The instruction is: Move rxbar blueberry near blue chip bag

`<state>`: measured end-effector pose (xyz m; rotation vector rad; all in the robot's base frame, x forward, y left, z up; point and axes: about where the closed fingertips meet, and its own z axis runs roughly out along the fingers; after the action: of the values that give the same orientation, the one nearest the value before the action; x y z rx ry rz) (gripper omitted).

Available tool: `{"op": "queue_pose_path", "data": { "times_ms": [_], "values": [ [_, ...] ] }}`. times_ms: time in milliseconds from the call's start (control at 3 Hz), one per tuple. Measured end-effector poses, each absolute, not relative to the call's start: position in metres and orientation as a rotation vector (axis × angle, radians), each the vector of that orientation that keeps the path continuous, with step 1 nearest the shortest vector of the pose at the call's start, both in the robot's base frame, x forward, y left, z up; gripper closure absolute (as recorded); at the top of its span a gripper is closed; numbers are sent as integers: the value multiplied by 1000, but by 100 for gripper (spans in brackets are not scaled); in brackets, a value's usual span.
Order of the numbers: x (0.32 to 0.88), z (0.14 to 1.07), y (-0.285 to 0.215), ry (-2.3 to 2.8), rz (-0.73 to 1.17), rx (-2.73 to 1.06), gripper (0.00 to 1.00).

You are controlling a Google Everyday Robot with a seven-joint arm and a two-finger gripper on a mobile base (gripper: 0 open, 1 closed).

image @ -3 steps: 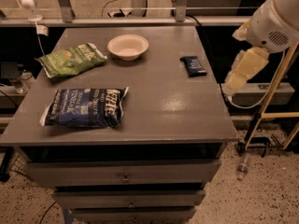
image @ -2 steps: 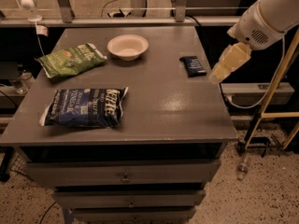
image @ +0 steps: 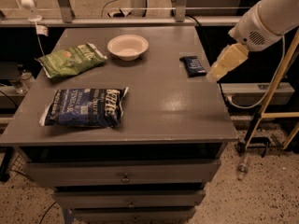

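Observation:
The rxbar blueberry (image: 193, 65) is a small flat dark navy wrapper lying near the right edge of the grey table (image: 159, 101). The blue chip bag (image: 85, 107) is large and puffy with white lettering, lying at the front left of the table. My gripper (image: 214, 74) is pale yellow, at the end of the white arm coming in from the upper right. It hangs just right of the bar, at the table's right edge, tip pointing down-left.
A green chip bag (image: 71, 59) lies at the back left. A white bowl (image: 127, 46) stands at the back centre. Drawers sit below the tabletop. A slanted wooden pole (image: 273, 85) and a white rail stand right of the table.
My arm has swung left and inward from beyond the table's right side. The gripper now sits close beside the rxbar. The objects on the table have not moved.

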<state>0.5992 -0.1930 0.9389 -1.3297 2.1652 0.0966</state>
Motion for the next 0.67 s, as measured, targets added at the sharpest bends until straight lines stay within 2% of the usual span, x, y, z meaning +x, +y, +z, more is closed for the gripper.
{"op": "queue_pose_path", "data": {
  "times_ms": [667],
  "values": [
    [670,906,-192,2216,83,-1133,0]
  ]
}}
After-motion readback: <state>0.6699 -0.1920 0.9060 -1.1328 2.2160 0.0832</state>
